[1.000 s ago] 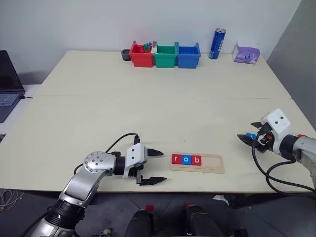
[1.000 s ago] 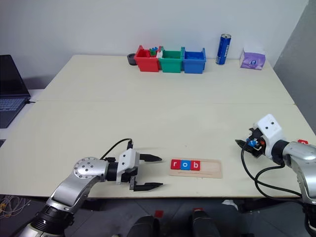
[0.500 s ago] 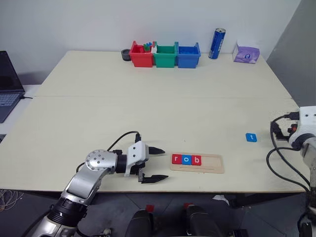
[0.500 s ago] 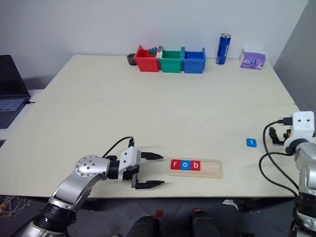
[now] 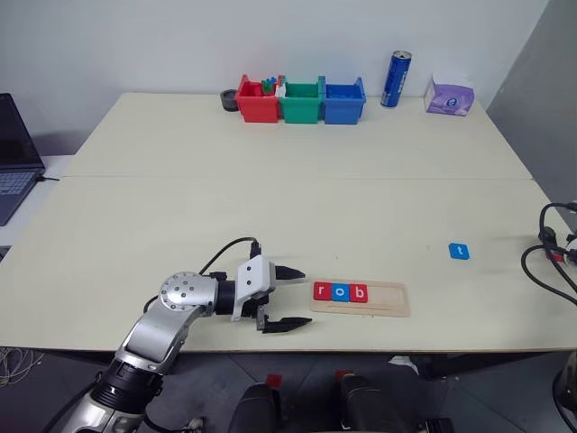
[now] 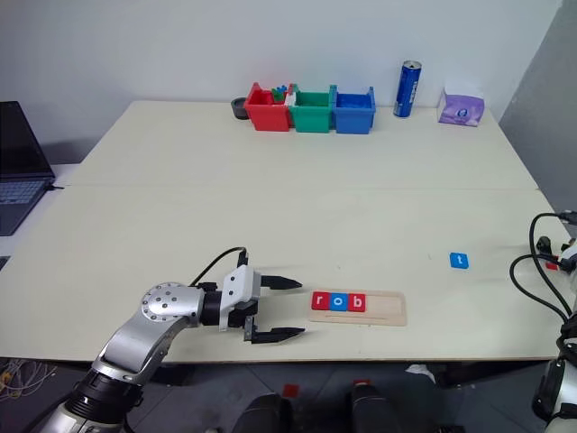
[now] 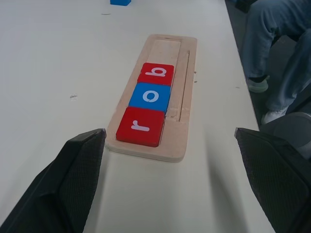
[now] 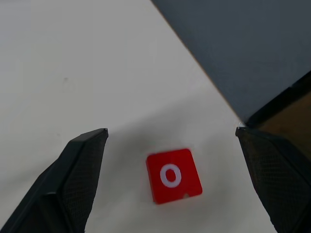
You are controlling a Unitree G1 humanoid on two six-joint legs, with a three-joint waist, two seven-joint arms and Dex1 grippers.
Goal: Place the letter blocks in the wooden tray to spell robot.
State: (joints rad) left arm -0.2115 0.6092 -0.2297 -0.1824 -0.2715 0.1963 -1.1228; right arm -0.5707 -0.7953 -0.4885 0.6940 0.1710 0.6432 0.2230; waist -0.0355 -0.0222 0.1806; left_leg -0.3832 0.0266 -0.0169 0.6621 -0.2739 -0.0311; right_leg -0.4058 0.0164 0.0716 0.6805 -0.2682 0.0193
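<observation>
The small flat red square tile marked "o" (image 8: pixel 173 175) lies on the pale surface (image 8: pixel 73 73) between the spread fingers of the empty right claw (image 8: pixel 172 204), near the surface's edge. The long pale-wood tray (image 5: pixel 383 299), holding r, o, b, sits just beside the released left claw (image 5: pixel 290 299).

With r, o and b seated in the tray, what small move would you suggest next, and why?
Probably lower the open right claw onto the red o block lying between its fingers on the table; the wooden tray needs an o next.
</observation>
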